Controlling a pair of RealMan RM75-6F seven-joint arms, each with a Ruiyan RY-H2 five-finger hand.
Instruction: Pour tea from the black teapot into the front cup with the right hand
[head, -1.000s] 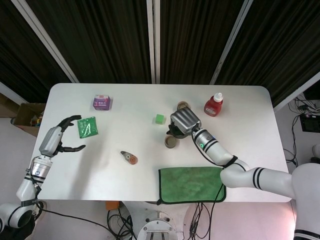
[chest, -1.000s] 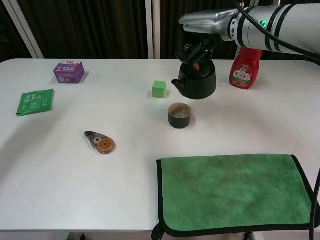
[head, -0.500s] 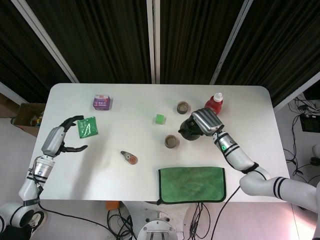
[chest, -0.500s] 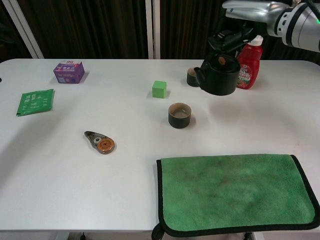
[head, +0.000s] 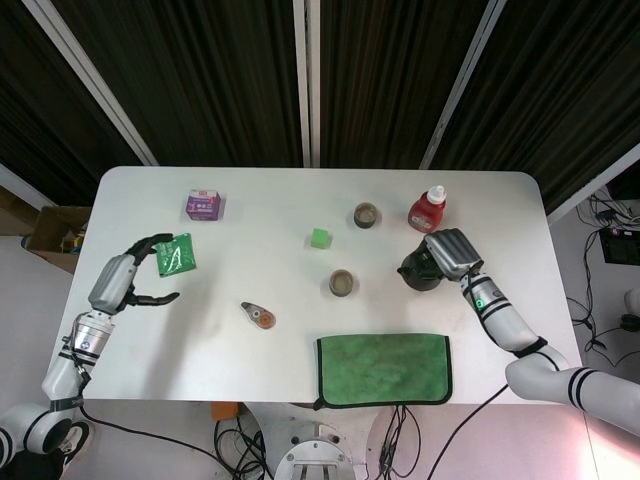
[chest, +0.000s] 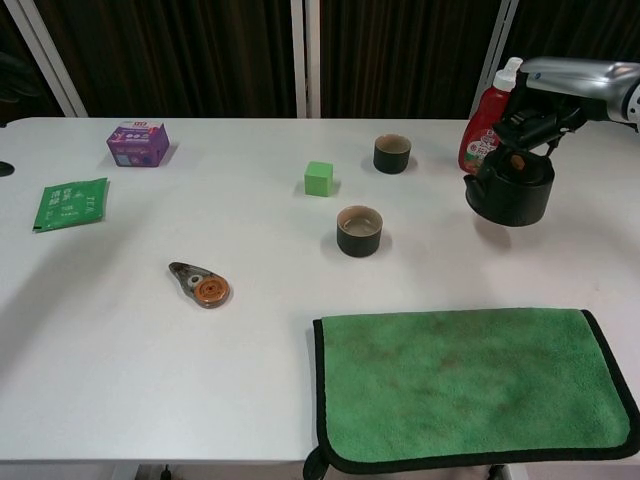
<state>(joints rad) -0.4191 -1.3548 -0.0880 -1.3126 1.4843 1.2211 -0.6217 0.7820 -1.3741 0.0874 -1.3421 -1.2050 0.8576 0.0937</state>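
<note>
The right hand grips the black teapot just above the table, well right of the front cup.

White arms black-banded, silver-backed robot hand.

White bench. Black teapot, lid knob brownish-orange, under the right hand's silver-grey shell with dark fingers. Red sauce bottle, white cap and white label patch, just behind those fingers. Two dark cups with tan insides: front cup, back cup. Bright green cube. Green cloth, mottled with brownish patches, black edging. Purple box, white and red top print. Green packet with white lettering, beside the left hand's black fingers; silver-grey back. Grey tape dispenser, orange wheel. Backdrop: dark ribbed panels, white frames.
</note>
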